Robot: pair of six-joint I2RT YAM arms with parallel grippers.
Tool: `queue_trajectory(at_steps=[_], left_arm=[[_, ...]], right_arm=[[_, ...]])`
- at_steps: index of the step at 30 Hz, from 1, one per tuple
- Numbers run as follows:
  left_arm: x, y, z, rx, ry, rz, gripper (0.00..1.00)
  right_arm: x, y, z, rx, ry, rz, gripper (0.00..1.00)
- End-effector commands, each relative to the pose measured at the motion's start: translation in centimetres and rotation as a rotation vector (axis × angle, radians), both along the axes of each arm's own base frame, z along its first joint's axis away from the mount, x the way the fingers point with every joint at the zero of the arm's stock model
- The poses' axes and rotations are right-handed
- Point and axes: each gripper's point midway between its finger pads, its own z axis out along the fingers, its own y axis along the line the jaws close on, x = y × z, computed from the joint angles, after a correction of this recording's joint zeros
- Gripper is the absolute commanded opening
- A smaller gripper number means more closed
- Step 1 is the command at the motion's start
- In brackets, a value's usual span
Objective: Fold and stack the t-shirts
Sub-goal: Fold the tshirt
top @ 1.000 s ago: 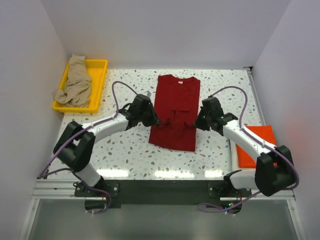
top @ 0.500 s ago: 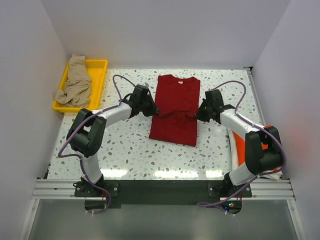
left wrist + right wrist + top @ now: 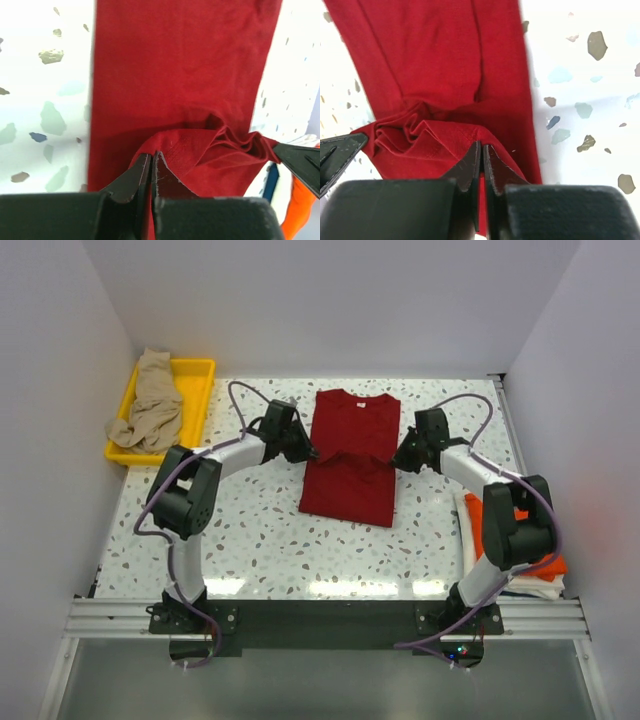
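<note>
The dark red t-shirt is flanked by bare worktop; its raised fold is clamped at opposite edges by the left hand and right hand

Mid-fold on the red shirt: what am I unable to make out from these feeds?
1. Top view: the right arm covers most of the orange shirt and white shirt, so the stack's neatness is unreadable.
2. Wrist views: the left gripper and right gripper, jaws shut on the red shirt, cut off its near part.
3. Top view: the tan shirt hides much of the yellow tray's floor.
</note>
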Motion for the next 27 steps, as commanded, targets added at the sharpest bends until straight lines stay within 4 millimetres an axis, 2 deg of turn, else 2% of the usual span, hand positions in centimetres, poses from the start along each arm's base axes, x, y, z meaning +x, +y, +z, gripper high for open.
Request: queue_trajectory(at_steps=[1, 2, 4, 5, 9, 11, 15, 18, 19, 21, 22, 23, 24, 26, 27], left_arm=[[1.8, 0.4, 1.4, -0.01, -0.06, -0.028, 0.11], [2.1, 0.7, 1.8, -0.01, -0.078, -0.027, 0.23], [2.6, 1.3, 2.5, -0.001, -0.105, -0.03, 0.41], [3.1, 2.1, 3.5, -0.003, -0.132, -0.023, 0.5], [2.8, 3.6, 5.4, 0.018, -0.171, -0.008, 0.54], [2.1, 3.8, 5.9, 0.019, -0.177, -0.003, 0.51], [0.6, 2.1, 6.2, 0.023, -0.183, -0.045, 0.38], [-0.5, -0.2, 5.8, 0.02, -0.185, -0.097, 0.24], [-0.6, -1.1, 5.3, 0.014, -0.173, -0.12, 0.16], [-1.2, -2.8, 4.6, 0.006, -0.159, -0.158, 0.1], [-1.0, -3.4, 4.0, 0.003, -0.146, -0.172, 0.07], [-1.1, -4.0, 3.7, 0.003, -0.142, -0.183, 0.06], [-0.9, -4.3, 3.6, -0.004, -0.144, -0.19, 0.05], [-0.1, -4.6, 2.9, -0.002, -0.149, -0.196, 0.05], [0.3, -4.6, 2.7, 0.005, -0.158, -0.202, 0.05]], right_arm=[[2.1, -0.4, 1.0, 0.013, -0.048, 0.012, 0.1], [2.4, -0.6, 1.0, 0.011, -0.047, 0.01, 0.16], [2.6, -1.1, 1.1, 0.028, -0.046, 0.007, 0.29], [2.7, -1.2, 1.4, 0.033, -0.054, 0.009, 0.31], [2.6, -1.8, 3.0, -0.011, -0.096, 0.028, 0.38], [2.3, -1.9, 3.6, -0.017, -0.115, 0.038, 0.4], [1.5, -0.3, 4.0, -0.02, -0.137, 0.089, 0.41], [1.2, 2.7, 3.3, -0.024, -0.133, 0.167, 0.4], [1.4, 3.4, 3.2, -0.019, -0.131, 0.179, 0.4], [1.5, 5.3, 1.9, -0.005, -0.11, 0.224, 0.36], [1.9, 6.0, 2.2, 0.0, -0.12, 0.237, 0.34], [2.1, 6.6, 2.0, 0.005, -0.119, 0.251, 0.32], [2.1, 7.4, 0.8, 0.003, -0.097, 0.27, 0.26], [3.1, 8.2, 0.8, 0.014, -0.107, 0.28, 0.24], [3.4, 8.4, -0.3, 0.012, -0.087, 0.286, 0.23]])
